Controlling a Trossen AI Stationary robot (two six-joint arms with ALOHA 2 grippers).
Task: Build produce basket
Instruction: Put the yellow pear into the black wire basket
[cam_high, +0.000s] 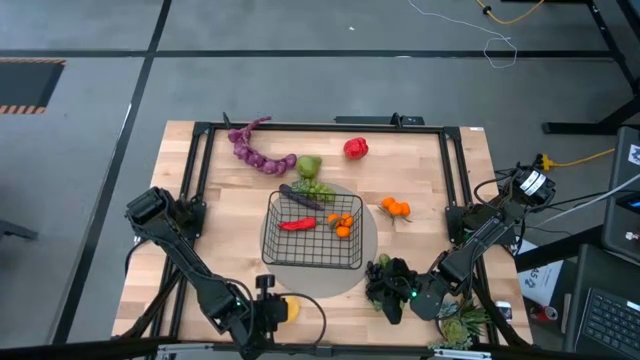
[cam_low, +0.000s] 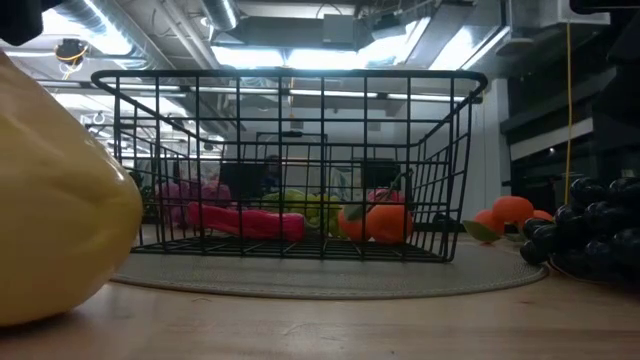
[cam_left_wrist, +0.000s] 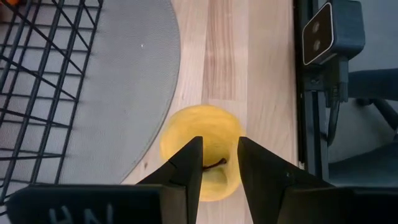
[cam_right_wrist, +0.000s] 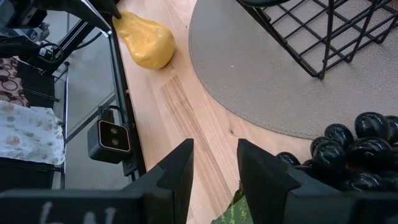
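wire basket (cam_high: 312, 232) holding red chili (cam_high: 297, 224), oranges (cam_high: 342, 224), possibly more

Even, bright overhead light; shadows stay soft. In the low view ceiling lamps (cam_low: 290, 55) glare at twelve o'clock. The yellow fruit (cam_low: 50, 200) at nine o'clock blurs

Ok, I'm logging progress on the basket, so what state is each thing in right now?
basket: upright on the grey mat, holding a red chili and oranges
pear: on the table, left gripper open over it
grapes: on the table beside the right gripper, open
red pepper: outside the basket
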